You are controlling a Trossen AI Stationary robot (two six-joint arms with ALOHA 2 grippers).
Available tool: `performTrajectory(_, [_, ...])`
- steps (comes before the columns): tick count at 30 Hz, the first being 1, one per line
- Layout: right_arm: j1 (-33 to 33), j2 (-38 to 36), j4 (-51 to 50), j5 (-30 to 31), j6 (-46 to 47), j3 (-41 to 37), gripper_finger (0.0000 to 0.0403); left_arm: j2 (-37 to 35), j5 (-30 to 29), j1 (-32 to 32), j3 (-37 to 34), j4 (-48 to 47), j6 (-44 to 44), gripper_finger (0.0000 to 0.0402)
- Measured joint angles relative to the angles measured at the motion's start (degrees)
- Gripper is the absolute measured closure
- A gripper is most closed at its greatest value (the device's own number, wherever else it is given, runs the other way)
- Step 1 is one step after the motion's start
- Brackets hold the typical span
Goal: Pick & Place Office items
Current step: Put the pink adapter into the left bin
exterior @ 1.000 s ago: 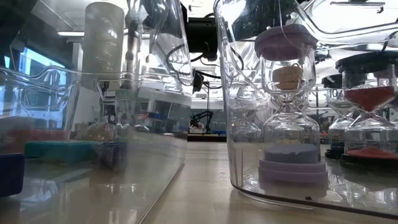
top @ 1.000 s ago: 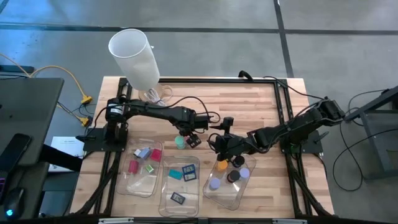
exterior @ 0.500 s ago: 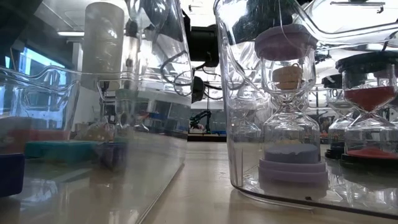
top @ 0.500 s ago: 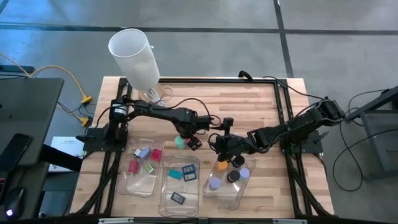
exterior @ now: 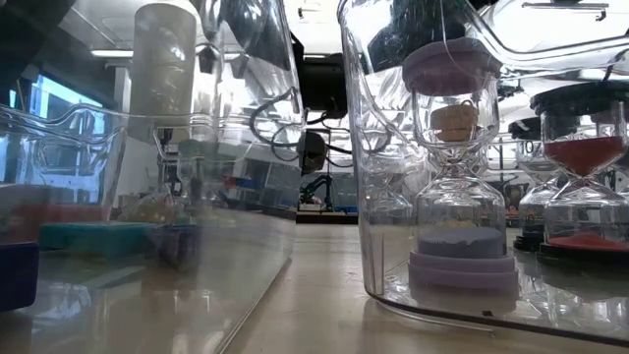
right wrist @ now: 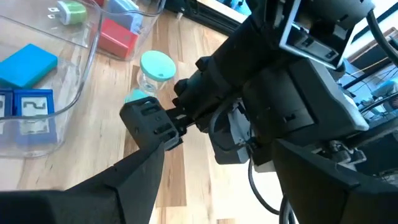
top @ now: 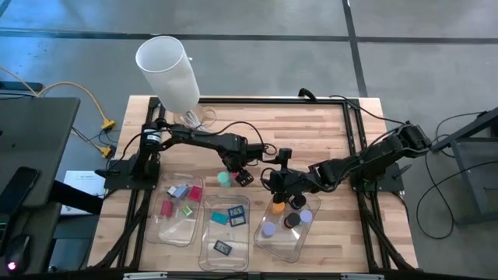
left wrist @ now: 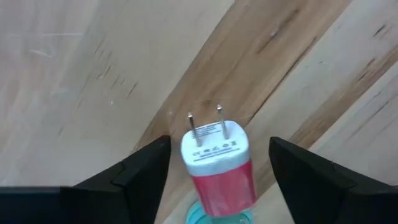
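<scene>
A red plug adapter (left wrist: 217, 168) with a white face and two prongs lies on the wood. My left gripper (left wrist: 217, 162) points down over it, open, one finger on each side and clear of it. A teal-capped hourglass (right wrist: 155, 68) stands on its base right next to it and shows in the high view as a teal spot (top: 224, 179). In the high view the left gripper (top: 236, 166) partly hides the adapter. My right gripper (top: 275, 183) hovers open at mid-table, just right of the left one, with nothing between its fingers (right wrist: 134, 180).
Three clear trays line the near edge: the left tray (top: 167, 232) with pink, blue and green pieces, the middle tray (top: 214, 257) with blue blocks, the right tray (top: 292, 247) with round hourglasses. A tall white cylinder (top: 167, 70) stands far left. Bare wood lies toward the far edge.
My left gripper has sunk toward the table over the red adapter, staying pointed down. The right arm has kept still, and no item has moved.
</scene>
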Motion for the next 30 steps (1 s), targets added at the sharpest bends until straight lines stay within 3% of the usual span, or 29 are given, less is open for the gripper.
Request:
performTrajectory(10, [0.0, 0.0, -0.1, 0.1, 0.0, 0.0, 0.0116, 0.1, -0.8, 0.1, -0.2, -0.2, 1.2, 0.0275])
performTrajectory(17, [0.0, 0.0, -0.1, 0.1, 0.0, 0.0, 0.0116, -0.9, -1.9, 0.0, -0.2, 0.6, 5.7, 0.0274])
performTrajectory(21, [0.0, 0.0, 0.5, 0.2, 0.1, 0.0, 0.0116, -3.0, -6.2, -0.2, -0.1, 3.5, 6.6, 0.0275])
performTrajectory(30, [0.4, 0.0, 0.8, 0.5, 0.2, 0.0, 0.0116, -15.0, -9.3, 1.1, -0.1, -0.6, 8.2, 0.0275])
